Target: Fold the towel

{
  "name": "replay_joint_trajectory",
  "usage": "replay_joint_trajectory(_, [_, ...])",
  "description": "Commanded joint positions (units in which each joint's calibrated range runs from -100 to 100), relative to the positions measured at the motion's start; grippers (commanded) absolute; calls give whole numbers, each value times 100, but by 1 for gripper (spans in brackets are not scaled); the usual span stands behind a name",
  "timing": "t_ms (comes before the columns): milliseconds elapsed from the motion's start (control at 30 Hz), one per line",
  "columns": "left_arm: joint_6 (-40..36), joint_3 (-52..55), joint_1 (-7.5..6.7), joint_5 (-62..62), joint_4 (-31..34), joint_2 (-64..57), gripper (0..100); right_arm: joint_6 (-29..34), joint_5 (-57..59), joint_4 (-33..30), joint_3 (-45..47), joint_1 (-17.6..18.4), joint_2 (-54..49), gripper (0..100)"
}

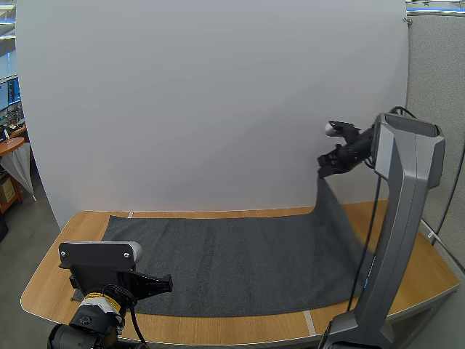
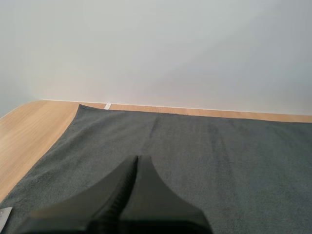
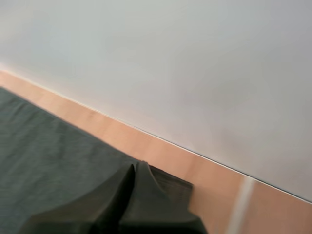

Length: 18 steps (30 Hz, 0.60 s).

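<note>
A dark grey towel [image 1: 240, 262] lies spread flat across the wooden table [image 1: 51, 280], its long side running left to right. My right gripper [image 1: 325, 167] is raised well above the table's far right and is shut on the towel's far right corner, which hangs from it in a steep sheet. In the right wrist view the fingers lie together with the towel corner [image 3: 170, 187] pinched at their tips. My left gripper [image 2: 136, 161] is low over the towel's near left part, shut on nothing; the towel [image 2: 209, 161] stretches flat ahead of it.
A white backdrop wall [image 1: 218, 102] stands along the table's far edge. Bare wood shows at the left end [image 2: 29, 131] and along the front edge [image 1: 240, 331]. A strip of pale tape [image 2: 107, 106] sits by the towel's far left corner.
</note>
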Motion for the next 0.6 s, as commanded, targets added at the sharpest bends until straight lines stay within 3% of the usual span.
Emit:
replay_joint_trajectory(0, [-31,0,-11,-119,32,-26,0,8,133,147,352,233,-411,0])
replay_joint_trajectory(567, [-31,0,-11,-119,32,-26,0,793,-1044,17,1016,1659,-1138,0])
